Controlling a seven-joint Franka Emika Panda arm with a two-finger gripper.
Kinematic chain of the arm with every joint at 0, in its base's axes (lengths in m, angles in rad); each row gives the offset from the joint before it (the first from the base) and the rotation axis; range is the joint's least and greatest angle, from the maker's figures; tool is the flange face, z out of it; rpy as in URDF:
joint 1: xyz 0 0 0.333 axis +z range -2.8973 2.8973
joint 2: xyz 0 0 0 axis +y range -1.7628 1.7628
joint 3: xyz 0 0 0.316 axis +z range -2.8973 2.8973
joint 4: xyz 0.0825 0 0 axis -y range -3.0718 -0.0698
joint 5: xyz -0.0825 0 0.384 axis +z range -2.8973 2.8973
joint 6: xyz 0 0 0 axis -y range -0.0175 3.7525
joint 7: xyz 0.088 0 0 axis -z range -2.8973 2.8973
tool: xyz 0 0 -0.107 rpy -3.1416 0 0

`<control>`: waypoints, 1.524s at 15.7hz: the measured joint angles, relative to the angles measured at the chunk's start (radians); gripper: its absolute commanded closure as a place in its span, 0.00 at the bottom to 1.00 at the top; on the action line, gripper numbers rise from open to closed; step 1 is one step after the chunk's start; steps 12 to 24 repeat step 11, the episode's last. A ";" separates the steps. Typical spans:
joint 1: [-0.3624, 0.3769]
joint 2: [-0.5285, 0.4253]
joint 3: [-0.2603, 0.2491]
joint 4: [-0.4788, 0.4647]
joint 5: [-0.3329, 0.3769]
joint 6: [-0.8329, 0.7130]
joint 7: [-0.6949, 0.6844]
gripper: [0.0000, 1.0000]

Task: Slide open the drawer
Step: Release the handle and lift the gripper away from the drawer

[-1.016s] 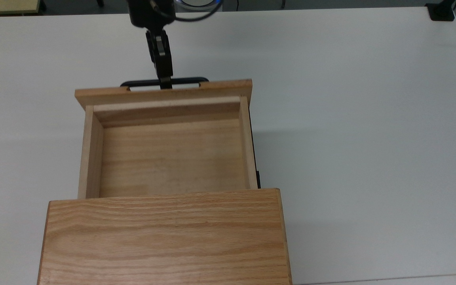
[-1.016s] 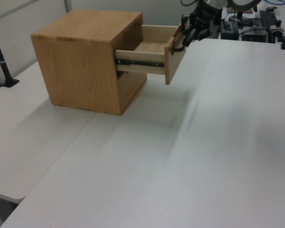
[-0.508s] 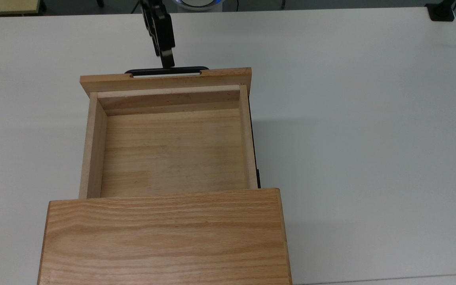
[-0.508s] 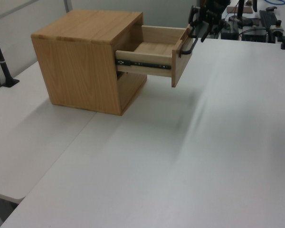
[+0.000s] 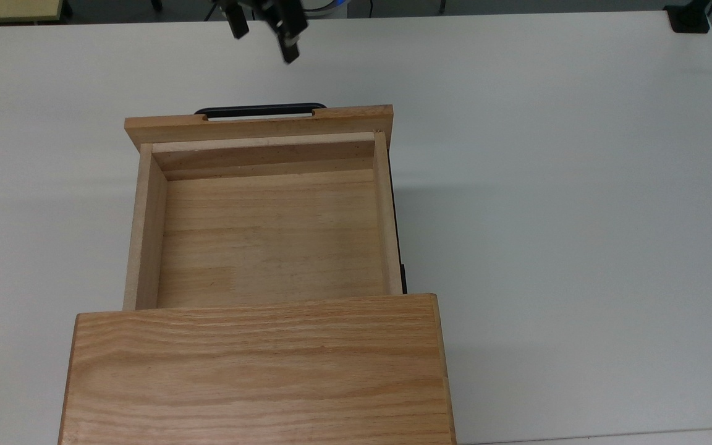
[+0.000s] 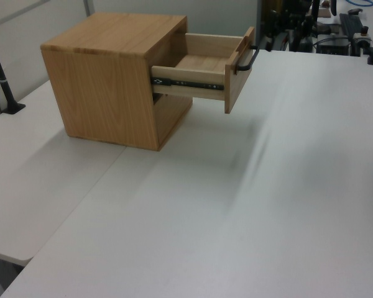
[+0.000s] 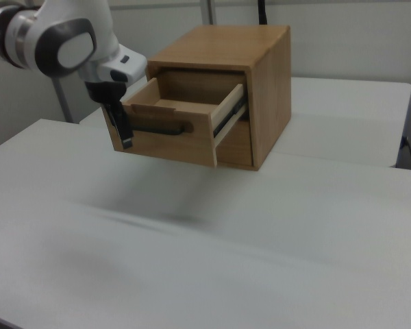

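Light wooden box-shaped drawer [image 5: 266,216] with flat oak front and thin black bar handle [image 5: 260,110] is slid well out of the oak-grained cabinet [image 5: 257,371], which sits at the white bench's [image 5: 578,185] near edge in the top view. Two-finger gripper [image 5: 263,34]: fingers spread, holding nothing, clear of the handle toward the far edge. Judgement: opening done, only retreat left.

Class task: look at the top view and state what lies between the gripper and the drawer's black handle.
Nothing: in the top view, bare white table separates the open gripper from the handle.
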 measured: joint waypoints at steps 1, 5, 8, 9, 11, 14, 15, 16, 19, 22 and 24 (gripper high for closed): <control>-0.001 0.003 0.016 0.025 -0.038 -0.062 -0.109 0.00; -0.081 0.045 0.148 0.105 -0.213 -0.178 -0.329 0.00; -0.155 0.069 0.215 0.127 -0.245 -0.183 -0.400 0.00; -0.173 0.073 0.229 0.130 -0.245 -0.183 -0.419 0.00; -0.192 0.075 0.238 0.132 -0.245 -0.184 -0.444 0.00; -0.192 0.075 0.238 0.132 -0.245 -0.184 -0.444 0.00; -0.192 0.075 0.238 0.132 -0.245 -0.184 -0.444 0.00; -0.192 0.075 0.238 0.132 -0.245 -0.184 -0.444 0.00; -0.192 0.075 0.238 0.132 -0.245 -0.184 -0.444 0.00; -0.192 0.075 0.238 0.132 -0.245 -0.184 -0.444 0.00; -0.192 0.075 0.238 0.132 -0.245 -0.184 -0.444 0.00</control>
